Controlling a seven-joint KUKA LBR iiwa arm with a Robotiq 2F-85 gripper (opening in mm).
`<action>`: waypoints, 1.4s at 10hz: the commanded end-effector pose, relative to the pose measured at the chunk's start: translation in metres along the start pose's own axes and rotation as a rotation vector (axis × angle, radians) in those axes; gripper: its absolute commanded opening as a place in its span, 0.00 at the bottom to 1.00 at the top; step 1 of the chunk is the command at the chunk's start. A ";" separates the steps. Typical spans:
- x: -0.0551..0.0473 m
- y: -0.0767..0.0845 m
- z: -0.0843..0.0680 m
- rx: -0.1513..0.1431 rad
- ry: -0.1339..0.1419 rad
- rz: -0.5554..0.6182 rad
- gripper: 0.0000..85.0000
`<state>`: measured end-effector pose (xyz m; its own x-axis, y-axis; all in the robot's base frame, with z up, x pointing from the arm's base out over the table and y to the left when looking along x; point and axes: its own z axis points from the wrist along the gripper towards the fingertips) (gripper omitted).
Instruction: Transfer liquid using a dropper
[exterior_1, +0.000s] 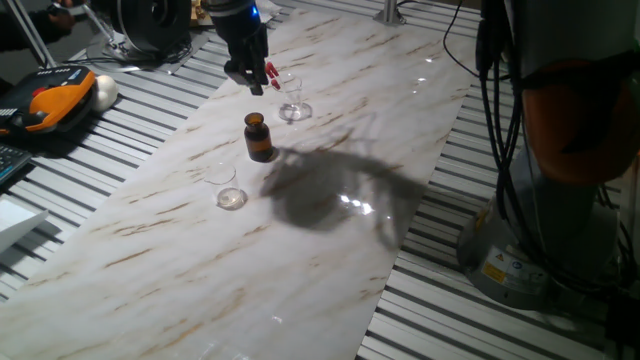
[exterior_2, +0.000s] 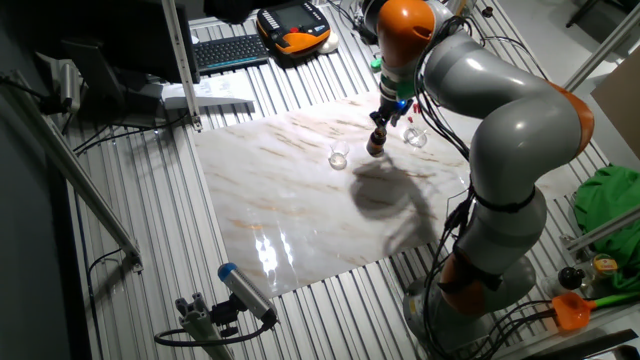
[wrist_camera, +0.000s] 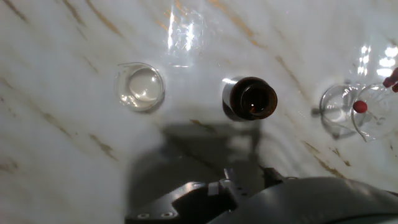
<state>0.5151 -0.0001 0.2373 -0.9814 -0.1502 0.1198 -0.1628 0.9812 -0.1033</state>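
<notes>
I see the dropper (exterior_1: 271, 72) leaning in a small glass beaker (exterior_1: 293, 104) beyond the amber bottle (exterior_1: 258, 137). Fingers (exterior_1: 250, 82) hover well above the counter; I can't tell their spacing. Counter (exterior_1: 330, 270) nearer me lies open.

a marble-patterned table top (exterior_1: 330, 260) carries an amber bottle (exterior_1: 258, 137) and two glass beakers (exterior_1: 226, 187) (exterior_1: 293, 99)
</notes>
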 end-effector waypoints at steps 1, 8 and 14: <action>0.000 0.000 0.000 0.037 -0.004 0.022 0.00; 0.000 0.000 0.000 0.201 -0.043 0.028 0.00; -0.015 -0.029 0.024 0.199 -0.072 0.037 0.20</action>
<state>0.5327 -0.0302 0.2147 -0.9903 -0.1322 0.0437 -0.1392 0.9437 -0.3002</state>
